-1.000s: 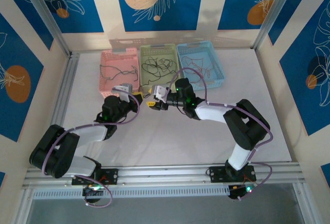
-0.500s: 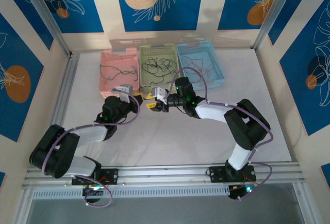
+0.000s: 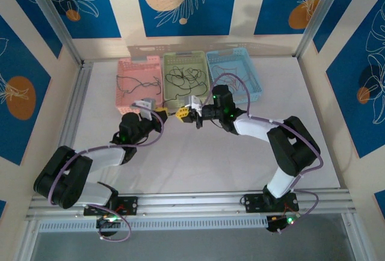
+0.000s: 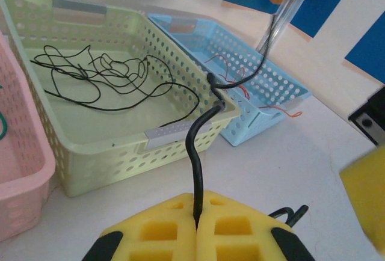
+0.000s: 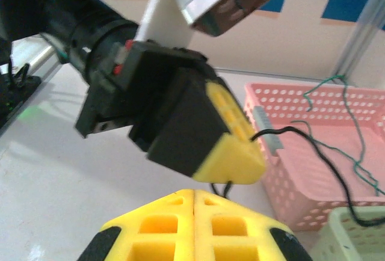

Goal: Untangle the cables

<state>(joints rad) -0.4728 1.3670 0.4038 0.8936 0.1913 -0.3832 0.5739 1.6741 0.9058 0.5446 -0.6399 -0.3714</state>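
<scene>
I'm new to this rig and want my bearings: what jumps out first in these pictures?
The left gripper is clamped on a black cable that runs up to the near corner of the green basket, at the far side of the table. The right gripper, shut too, sits close in front of it.

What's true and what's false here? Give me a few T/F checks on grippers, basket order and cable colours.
1. The left gripper is shut on a black cable. True.
2. The right gripper is wide open. False: its fingers are pressed together.
3. The green basket sits between the pink basket and the blue basket. True.
4. The blue basket holds the green cable. False: orange-red strands lie in it, and the green cable is in the pink basket.
5. Loose black cable lies inside the green basket. True.
</scene>
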